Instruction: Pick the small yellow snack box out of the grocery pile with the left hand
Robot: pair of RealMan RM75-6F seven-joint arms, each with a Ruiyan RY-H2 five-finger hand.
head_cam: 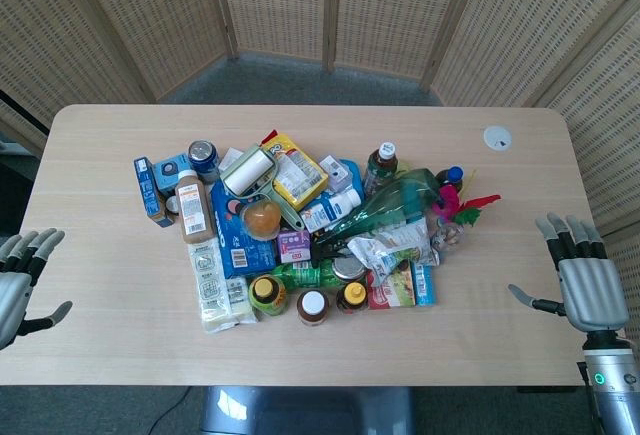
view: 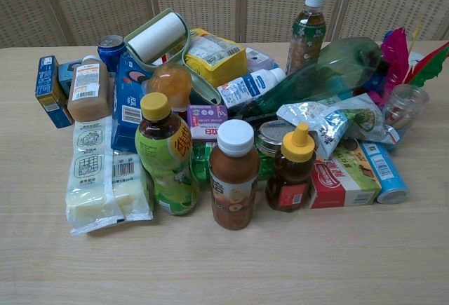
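Observation:
The small yellow snack box (head_cam: 291, 168) lies on top of the grocery pile at its back, tilted, just right of a lint roller (head_cam: 250, 172). The chest view shows the yellow box (view: 214, 54) behind that roller (view: 157, 36), partly hidden by it. My left hand (head_cam: 20, 277) hovers at the table's left edge, fingers spread and empty, far from the pile. Over the right edge my right hand (head_cam: 582, 277) is also open and empty. Neither hand appears in the chest view.
Around the box sit a blue can (head_cam: 203, 154), a brown drink bottle (head_cam: 194, 205), a white lotion bottle (head_cam: 333, 209) and a green tea bottle (head_cam: 380, 166). Bottles (view: 233, 174) and a honey jar (view: 293, 168) stand at the pile's front. A white disc (head_cam: 497, 137) lies back right.

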